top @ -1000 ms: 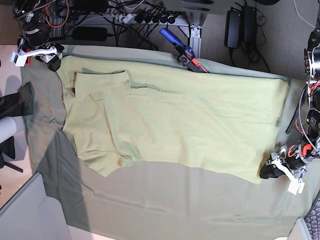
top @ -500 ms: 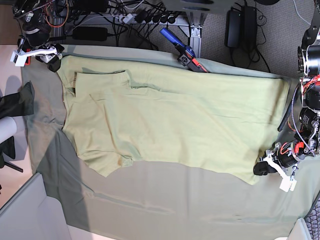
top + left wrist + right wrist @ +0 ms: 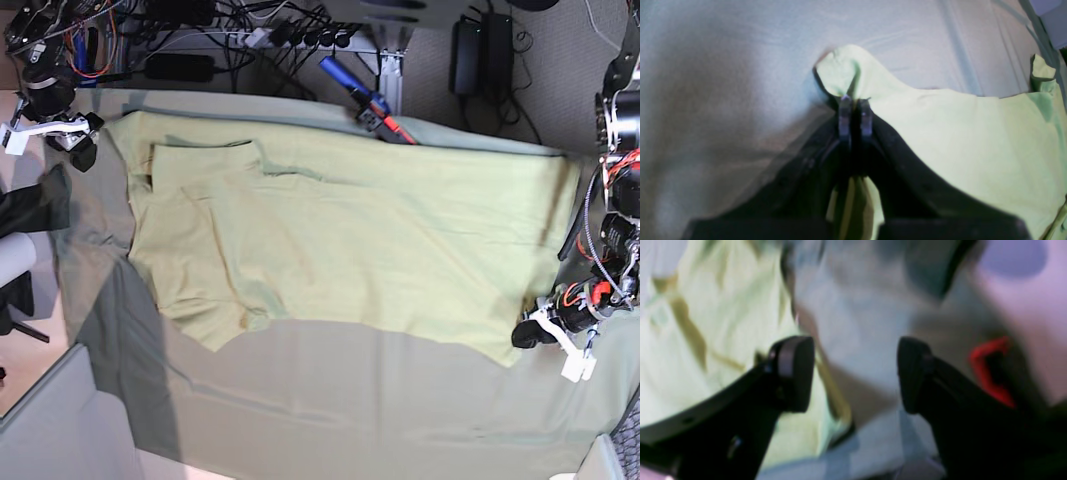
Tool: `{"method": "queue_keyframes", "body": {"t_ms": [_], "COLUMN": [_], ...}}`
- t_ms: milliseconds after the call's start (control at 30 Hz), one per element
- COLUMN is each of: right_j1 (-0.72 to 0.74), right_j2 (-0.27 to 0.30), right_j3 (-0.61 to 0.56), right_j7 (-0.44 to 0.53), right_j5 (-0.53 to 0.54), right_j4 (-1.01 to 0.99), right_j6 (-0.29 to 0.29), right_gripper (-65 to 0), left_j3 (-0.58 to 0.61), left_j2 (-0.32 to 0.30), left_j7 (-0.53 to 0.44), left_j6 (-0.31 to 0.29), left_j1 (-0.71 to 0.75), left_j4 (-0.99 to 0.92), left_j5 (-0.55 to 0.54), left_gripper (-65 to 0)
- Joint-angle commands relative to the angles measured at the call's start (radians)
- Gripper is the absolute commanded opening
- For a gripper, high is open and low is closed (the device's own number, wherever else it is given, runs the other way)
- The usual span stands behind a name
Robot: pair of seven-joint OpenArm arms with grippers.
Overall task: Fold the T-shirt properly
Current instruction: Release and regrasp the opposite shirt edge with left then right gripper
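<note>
The pale yellow-green T-shirt (image 3: pixel 340 230) lies spread flat over the grey-green tablecloth (image 3: pixel 350 410), with one sleeve folded in at the left. My left gripper (image 3: pixel 520 335) sits at the shirt's near right corner. In the left wrist view it (image 3: pixel 853 106) is shut on a bunched fold of the T-shirt (image 3: pixel 957 133), and cloth shows between the jaws. My right gripper (image 3: pixel 83 150) hovers just off the shirt's far left corner. In the blurred right wrist view it (image 3: pixel 853 373) is open and empty, with the T-shirt (image 3: pixel 706 340) beside its left finger.
A blue and red tool (image 3: pixel 365 100) lies at the table's back edge. Cables and power bricks (image 3: pixel 480 50) crowd the floor behind it. A dark object (image 3: pixel 40 200) stands off the left edge. A red part (image 3: pixel 990 370) shows to the right of the right gripper.
My left gripper has closed on the shirt's near right corner after moving in slightly. The right arm has shifted left and a little nearer, away from the shirt's far left corner.
</note>
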Motion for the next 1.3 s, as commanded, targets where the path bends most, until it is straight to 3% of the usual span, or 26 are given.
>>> {"method": "queue_keyframes", "body": {"t_ms": [0,100,333,533,667,900,1267], "right_j1": [0.023,0.094,0.371,0.681,0.795,0.827,0.827], "right_j2": [0.037,0.078,0.150,0.149,0.144,0.143,0.130], "right_j3": [0.011,-0.010,-0.224,-0.452,-0.600,-0.746,-0.759], "right_j7": [0.027,0.029,0.102,0.183,0.281,0.345,0.339], "right_j5": [0.023,0.026,-0.058,-0.180,-0.243,-0.279,-0.275], "right_j4": [0.018,0.014,-0.213,-0.588,-0.816,-0.946,-0.912], "right_j6": [-0.003,-0.002,-0.002,-0.002,0.000,0.023,0.052], "right_gripper": [-26.0,-26.0,-26.0,-26.0,-26.0,-26.0,-26.2], "left_j3": [-0.003,-0.003,-0.003,-0.003,-0.003,-0.003,-0.003], "left_j2": [-0.011,-0.011,-0.011,-0.014,-0.014,-0.013,-0.014], "left_j7": [0.007,0.077,0.079,0.079,0.079,0.077,0.074], "left_j6": [-0.030,-0.030,-0.030,-0.030,-0.030,-0.030,-0.030], "left_j1": [-0.029,-0.029,-0.029,-0.029,-0.029,-0.030,-0.030], "left_j4": [0.014,0.015,0.015,0.015,0.015,0.015,0.015], "left_j5": [-0.019,-0.050,-0.052,-0.052,-0.052,-0.054,-0.086], "left_gripper": [-65.0,-65.0,-65.0,-65.0,-65.0,-65.0,-65.0]}}
